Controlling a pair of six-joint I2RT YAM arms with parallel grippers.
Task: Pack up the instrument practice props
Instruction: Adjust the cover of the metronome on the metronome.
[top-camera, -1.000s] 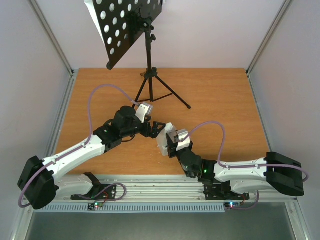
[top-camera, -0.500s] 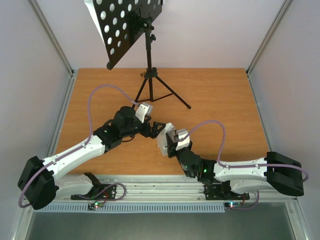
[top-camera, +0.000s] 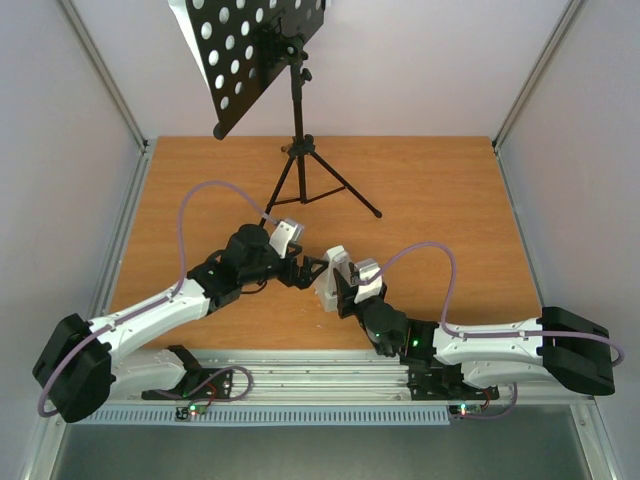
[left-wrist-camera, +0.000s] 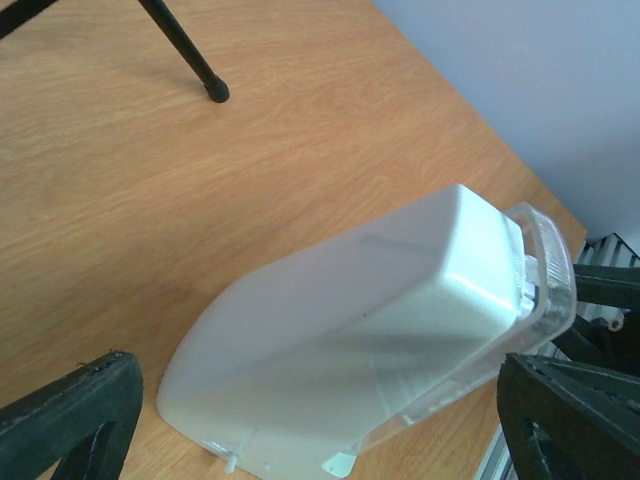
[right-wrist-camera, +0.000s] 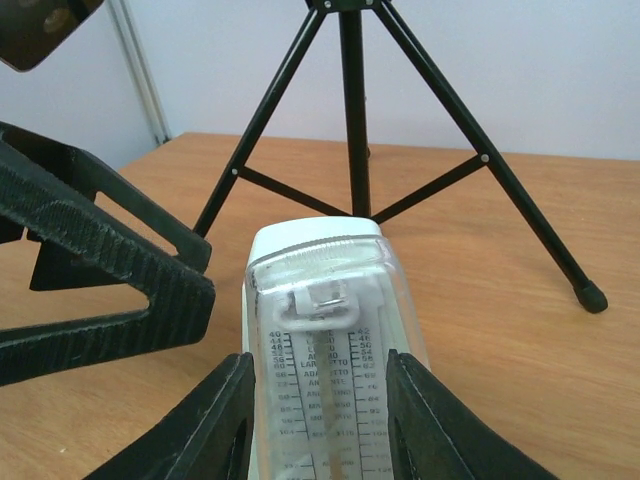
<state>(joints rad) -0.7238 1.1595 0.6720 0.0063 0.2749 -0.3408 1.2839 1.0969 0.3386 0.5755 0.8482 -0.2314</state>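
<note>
White pyramid metronome (right-wrist-camera: 320, 290) — clear-fronted, perhaps plastic — between black fingers (right-wrist-camera: 205, 425) of right gripper (right-wrist-camera: 318, 365)

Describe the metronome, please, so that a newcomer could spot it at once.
On the wooden table, a tall black music stand rises at the far edge; come toward the near edge from its tripod feet. There, between the left pincer and the right pincer, sits the metronome. Unlike the black stand, it is a small white pyramid with a clear front over a printed tempo scale.

Right gripper (right-wrist-camera: 320, 420) has narrowed onto the metronome (right-wrist-camera: 320, 270).
</note>
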